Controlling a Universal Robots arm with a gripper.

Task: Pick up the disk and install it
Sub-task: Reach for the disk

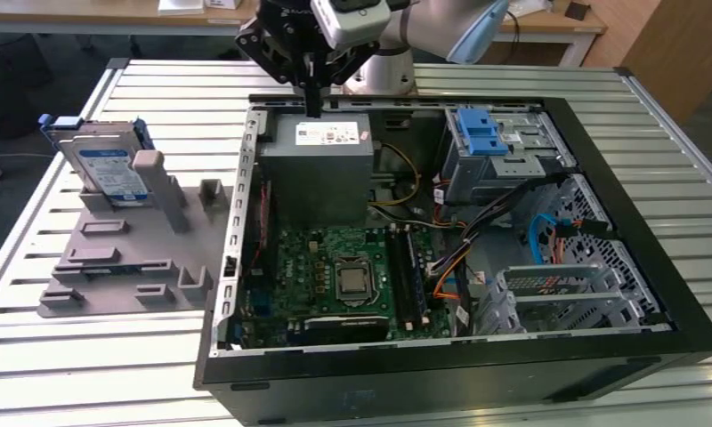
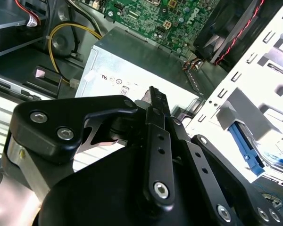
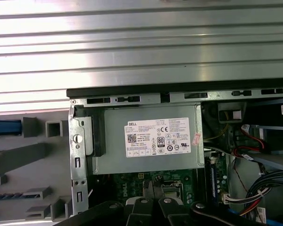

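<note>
Right now your gripper (image 1: 313,108) hangs just above the grey metal box (image 1: 320,165) at the far edge of the open computer case (image 1: 451,366). Its fingers are pressed together with nothing between them, as both wrist views also show. The disk (image 1: 104,171) is well away from the tool, outside the case wall toward the exterior view's left. It stands upright on edge in a slot of the grey holder (image 1: 118,267) on the slatted table (image 1: 83,356), so the pick-up looks not yet done.

To do this reach well, I judge you need to part the fingers before you come near the disk. Stay clear of the case rim as you cross it. Line the fingers up with the disk's flat faces rather than its blue rails, and come in along the slot so it doesn't bind. The silver cage with the blue latch (image 1: 489,142) sits on the tool's other side, inside the case.
</note>
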